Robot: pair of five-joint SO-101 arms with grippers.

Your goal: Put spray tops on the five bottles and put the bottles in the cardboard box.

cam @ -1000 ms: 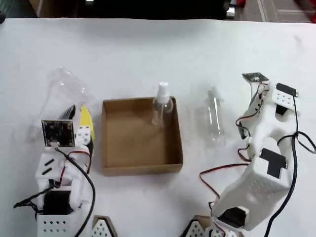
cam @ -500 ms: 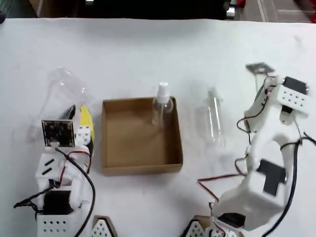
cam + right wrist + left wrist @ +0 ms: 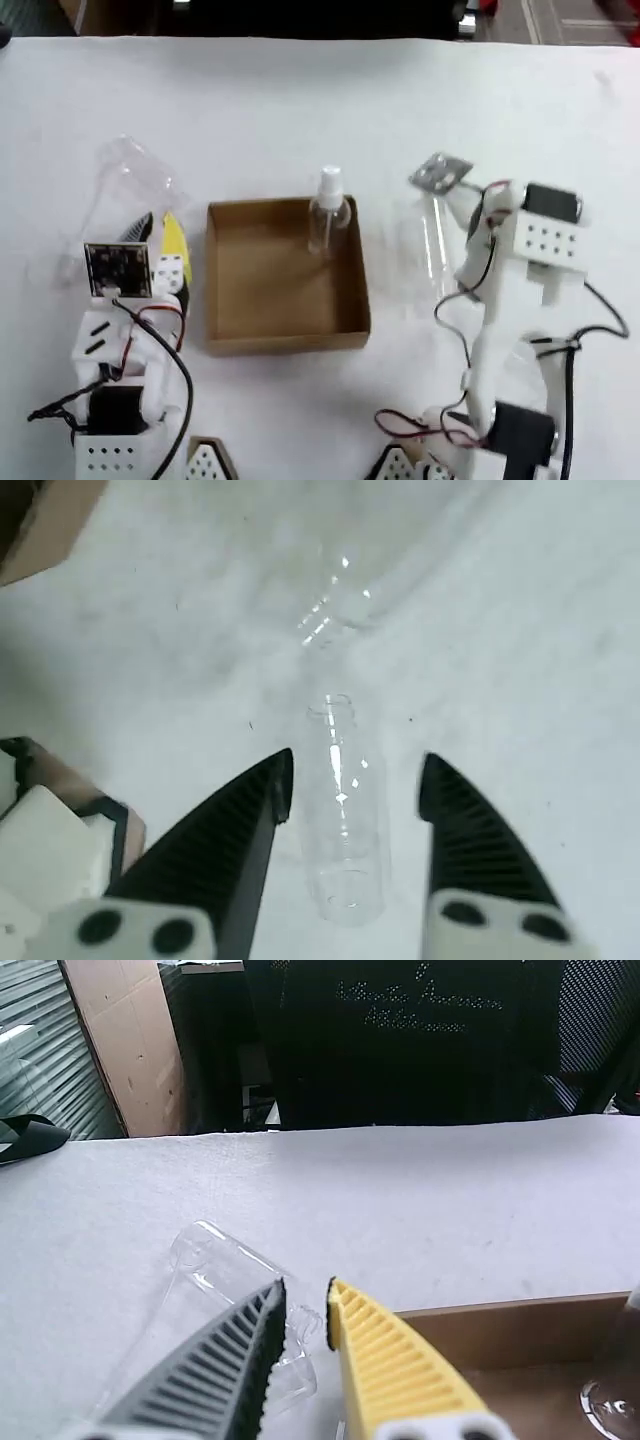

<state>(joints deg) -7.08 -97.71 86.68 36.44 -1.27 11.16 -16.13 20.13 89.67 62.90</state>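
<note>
The right gripper [image 3: 357, 765] hangs spread wide over an uncapped bottle [image 3: 342, 815] lying flat on the table [image 3: 300, 90], one finger on each side of its body, apparently lined up to pinch it so a top can go on. A capped bottle [image 3: 328, 215] stands in the box [image 3: 215, 290] against the far wall, leaving most of the floor free. The left gripper [image 3: 303, 1305], all but pressed together and holding nothing, points at a clear bottle [image 3: 215, 1280] lying outside the box. Bare table surrounds the uncapped bottle, with the box wall near on its left
</note>
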